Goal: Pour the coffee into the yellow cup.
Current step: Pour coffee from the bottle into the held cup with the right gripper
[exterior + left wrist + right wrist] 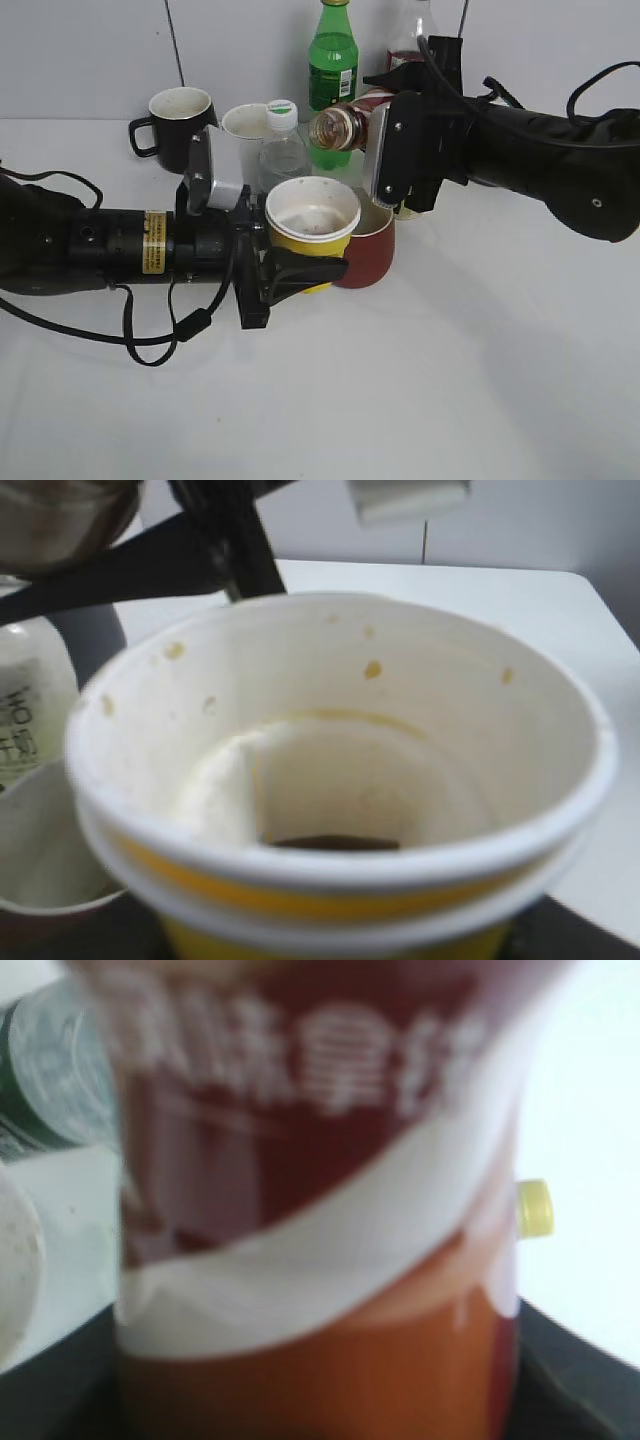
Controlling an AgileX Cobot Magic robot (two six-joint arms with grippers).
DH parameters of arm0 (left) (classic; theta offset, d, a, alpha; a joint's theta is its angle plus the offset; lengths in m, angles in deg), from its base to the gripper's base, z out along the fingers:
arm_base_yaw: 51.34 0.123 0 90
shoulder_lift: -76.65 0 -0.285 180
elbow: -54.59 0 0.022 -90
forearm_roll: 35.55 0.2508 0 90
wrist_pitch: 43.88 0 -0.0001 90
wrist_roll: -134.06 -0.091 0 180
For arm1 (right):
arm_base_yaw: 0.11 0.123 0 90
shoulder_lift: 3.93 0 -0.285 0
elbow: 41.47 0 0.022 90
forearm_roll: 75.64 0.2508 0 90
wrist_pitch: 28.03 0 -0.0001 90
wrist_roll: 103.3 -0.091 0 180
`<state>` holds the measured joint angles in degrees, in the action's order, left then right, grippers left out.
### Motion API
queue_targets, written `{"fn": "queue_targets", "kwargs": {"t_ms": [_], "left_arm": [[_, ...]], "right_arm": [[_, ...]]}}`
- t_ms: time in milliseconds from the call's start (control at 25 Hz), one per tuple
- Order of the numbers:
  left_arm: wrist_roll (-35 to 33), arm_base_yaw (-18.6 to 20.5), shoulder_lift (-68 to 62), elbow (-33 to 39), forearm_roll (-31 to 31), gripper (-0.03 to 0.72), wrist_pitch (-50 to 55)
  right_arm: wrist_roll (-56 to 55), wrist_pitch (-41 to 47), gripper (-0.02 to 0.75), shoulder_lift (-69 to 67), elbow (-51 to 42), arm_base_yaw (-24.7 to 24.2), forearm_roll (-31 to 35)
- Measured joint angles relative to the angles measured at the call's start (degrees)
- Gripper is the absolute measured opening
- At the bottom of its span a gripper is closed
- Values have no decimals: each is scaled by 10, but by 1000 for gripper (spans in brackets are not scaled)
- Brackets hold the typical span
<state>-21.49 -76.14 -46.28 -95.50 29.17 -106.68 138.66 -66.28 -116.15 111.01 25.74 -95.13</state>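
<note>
The right hand (385,150), upper centre of the frame, grips the small brown curvy coffee bottle (340,127) tipped sideways, mouth pointing left. Just below and left of that mouth, the left hand (285,265) clasps the yellow paper cup (312,222), upright above the white bench (450,380).

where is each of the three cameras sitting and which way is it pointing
Exterior view: raised, in front of the table, slanting down toward the back wall; both arms show, left tool holding the yellow cup, right tool tipping the coffee bottle.
Left wrist view: on the left arm, looking into the yellow cup; hardly any tool visible.
Right wrist view: pressed against the coffee bottle.
Shared: exterior and left wrist views both show the cup.
</note>
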Motion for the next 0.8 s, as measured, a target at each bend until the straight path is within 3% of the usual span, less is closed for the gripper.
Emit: {"fn": "queue_targets", "kwargs": {"t_ms": [240,480,800], "left_arm": [[0,4,0,0,-45,386,-2],[0,42,0,0,-51,386,-4],[0,123,0,0,-55,386,2]], "right_arm": [[-161,-28,503,0,0,0,50],[-263,-52,503,0,-10,-1,230],[-418,-72,503,0,-78,-28,256]]}}
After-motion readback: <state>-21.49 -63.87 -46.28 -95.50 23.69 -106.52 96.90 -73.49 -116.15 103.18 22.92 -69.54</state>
